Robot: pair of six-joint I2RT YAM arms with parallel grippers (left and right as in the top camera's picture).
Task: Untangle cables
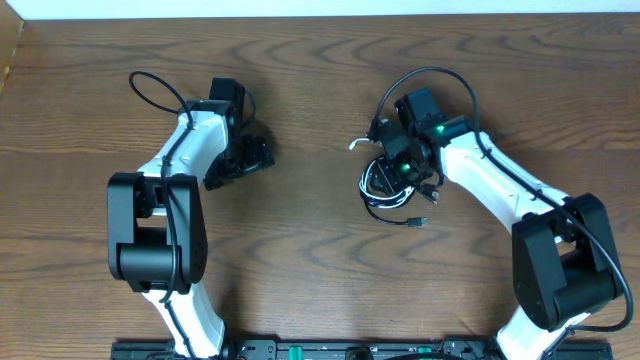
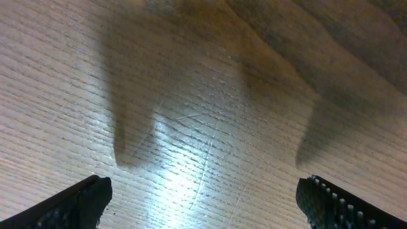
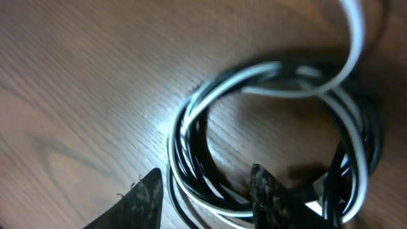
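Overhead: the right gripper (image 1: pixel 400 168) is hovering over the cables (image 1: pixel 385 195), which are lying in one black-and-white coil just under its fingertips. The left gripper (image 1: pixel 240 158) is sitting well apart from them, over bare table (image 1: pixel 300 260).

Left wrist: the left fingers (image 2: pixel 73 205) are standing wide apart, with only wood between them.

Right wrist: the right fingers (image 3: pixel 145 202) are standing partly apart, straddling the coil's near strands without pinching them.

A grasp is probably being lined up. The next move calls for closing on a single strand and drawing it clear.
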